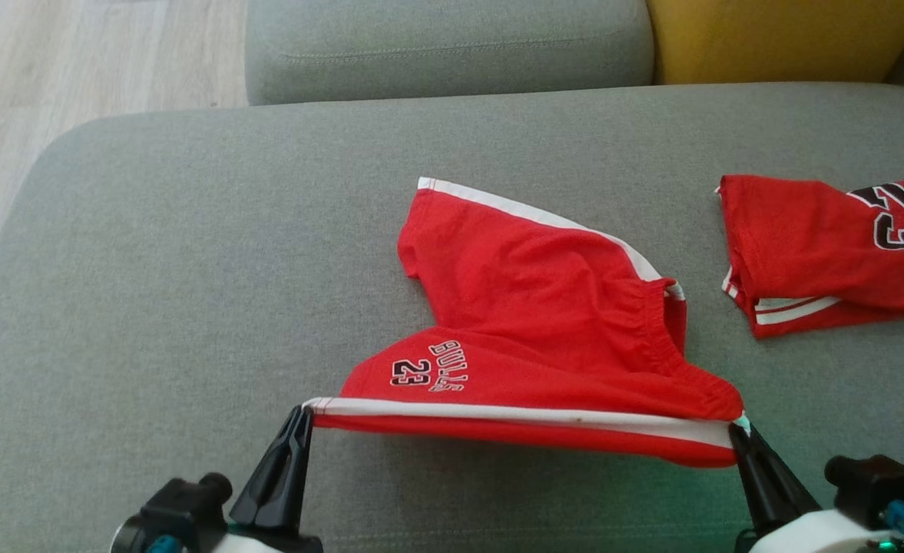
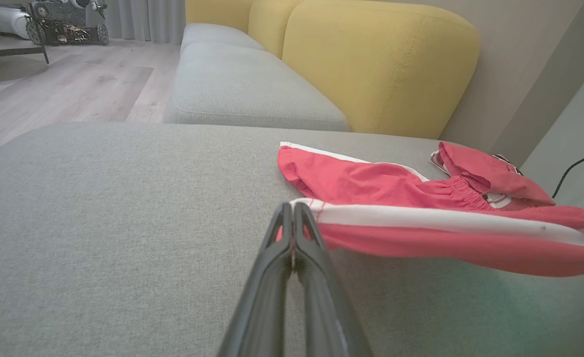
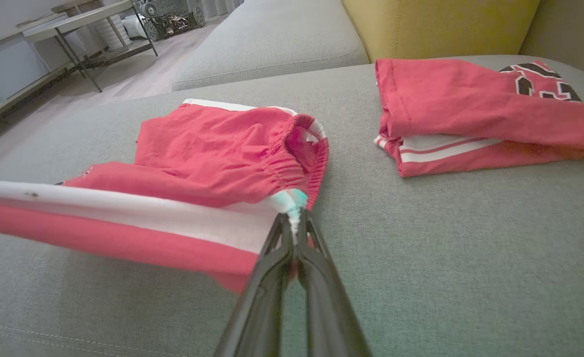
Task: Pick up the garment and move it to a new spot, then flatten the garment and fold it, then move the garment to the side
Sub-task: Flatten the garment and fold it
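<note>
Stretching between two pincers in the head view, one pair of red shorts (image 1: 544,322) lies on the grey sofa seat (image 1: 152,269), with its white-striped edge lifted. The left pincer (image 1: 303,415) is clamped on one corner and the right pincer (image 1: 737,430) on the other. One folded red jersey (image 1: 812,246) rests apart, to the right.

In the left wrist view, the left pincer's fingers press together on the stripe's end.

In the right wrist view, the right pincer pinches the waistband corner, and the jersey lies beyond it.
</note>
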Available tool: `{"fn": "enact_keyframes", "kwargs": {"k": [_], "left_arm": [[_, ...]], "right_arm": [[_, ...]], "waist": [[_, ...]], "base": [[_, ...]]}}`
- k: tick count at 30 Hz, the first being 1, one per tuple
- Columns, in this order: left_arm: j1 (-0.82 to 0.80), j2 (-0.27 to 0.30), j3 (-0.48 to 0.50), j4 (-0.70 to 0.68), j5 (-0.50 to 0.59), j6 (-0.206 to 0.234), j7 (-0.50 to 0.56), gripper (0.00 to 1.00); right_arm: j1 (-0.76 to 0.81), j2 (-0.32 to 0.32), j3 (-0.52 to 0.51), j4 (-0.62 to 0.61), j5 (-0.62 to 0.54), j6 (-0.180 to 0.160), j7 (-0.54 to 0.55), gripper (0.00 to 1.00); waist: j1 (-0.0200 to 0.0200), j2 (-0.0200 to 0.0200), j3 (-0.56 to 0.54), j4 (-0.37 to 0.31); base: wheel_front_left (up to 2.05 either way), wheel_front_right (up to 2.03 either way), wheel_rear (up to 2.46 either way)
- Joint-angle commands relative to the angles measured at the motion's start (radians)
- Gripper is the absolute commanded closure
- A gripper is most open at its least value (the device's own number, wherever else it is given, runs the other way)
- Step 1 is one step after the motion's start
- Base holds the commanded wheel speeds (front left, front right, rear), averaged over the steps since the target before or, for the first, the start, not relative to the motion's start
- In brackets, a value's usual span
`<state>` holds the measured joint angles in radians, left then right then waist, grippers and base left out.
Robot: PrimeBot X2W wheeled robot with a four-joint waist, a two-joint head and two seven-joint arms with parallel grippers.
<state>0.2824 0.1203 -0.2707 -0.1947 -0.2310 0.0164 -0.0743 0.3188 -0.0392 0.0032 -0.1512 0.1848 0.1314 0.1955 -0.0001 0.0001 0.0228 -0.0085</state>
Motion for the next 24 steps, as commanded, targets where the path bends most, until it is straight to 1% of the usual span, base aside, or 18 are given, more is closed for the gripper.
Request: {"fn": "enact_keyframes", "kwargs": {"k": [1, 4, 7, 9, 12, 15, 19, 21, 24], "left_arm": [[-0.05, 0.007, 0.042, -0.042, 0.0, 0.002, -0.003, 1.0], [-0.104, 0.026, 0.035, -0.048, 0.001, -0.026, 0.005, 1.0], [-0.202, 0.041, 0.026, -0.027, -0.008, -0.068, 0.01, 1.0], [-0.289, 0.053, 0.015, 0.011, -0.02, -0.097, 0.013, 1.0], [-0.437, 0.065, -0.002, 0.09, -0.056, -0.127, 0.01, 1.0], [-0.594, 0.083, -0.032, 0.199, -0.096, -0.141, 0.019, 1.0], [-0.797, 0.101, -0.095, 0.371, -0.144, -0.146, 0.025, 1.0], [-0.887, 0.1, -0.125, 0.472, -0.172, -0.146, 0.016, 1.0], [-1.009, 0.081, -0.154, 0.625, -0.21, -0.147, -0.019, 1.0]], "right_arm": [[-0.035, -0.011, 0.009, -0.04, 0.008, -0.001, 0.003, 1.0], [-0.058, -0.011, 0.008, -0.033, 0.024, -0.001, 0.008, 1.0], [-0.108, -0.011, 0.01, -0.015, 0.038, -0.001, 0.011, 1.0], [-0.15, -0.011, 0.008, -0.001, 0.05, -0.001, 0.004, 1.0], [-0.221, -0.011, 0.01, 0.031, 0.059, -0.001, -0.005, 1.0], [-0.3, -0.011, 0.014, 0.073, 0.062, -0.001, -0.017, 1.0], [-0.407, -0.011, 0.015, 0.139, 0.065, -0.001, -0.035, 1.0], [-0.455, -0.011, 0.015, 0.172, 0.069, -0.001, -0.05, 1.0], [-0.513, -0.011, 0.018, 0.212, 0.079, -0.001, -0.072, 1.0]], "waist": [[0.0001, -0.0001, 0.004, -0.001], [0.0001, -0.0001, 0.025, -0.002], [0.0001, -0.0001, 0.061, -0.002], [0.0001, -0.0001, 0.089, 0.002], [0.0001, -0.0001, 0.139, -0.005], [0.0001, -0.0001, 0.184, -0.017], [0.0001, -0.0001, 0.244, -0.035], [0.0001, -0.0001, 0.269, -0.046], [0.0001, -0.0001, 0.304, -0.063]], "base": [[0.0, 0.0, 0.0], [0.0, 0.0, 0.0], [0.0, 0.0, 0.0], [0.0, 0.0, 0.0], [0.0, 0.0, 0.0], [0.0, 0.0, 0.0], [0.0, 0.0, 0.0], [0.0, 0.0, 0.0], [0.0, 0.0, 0.0]]}}
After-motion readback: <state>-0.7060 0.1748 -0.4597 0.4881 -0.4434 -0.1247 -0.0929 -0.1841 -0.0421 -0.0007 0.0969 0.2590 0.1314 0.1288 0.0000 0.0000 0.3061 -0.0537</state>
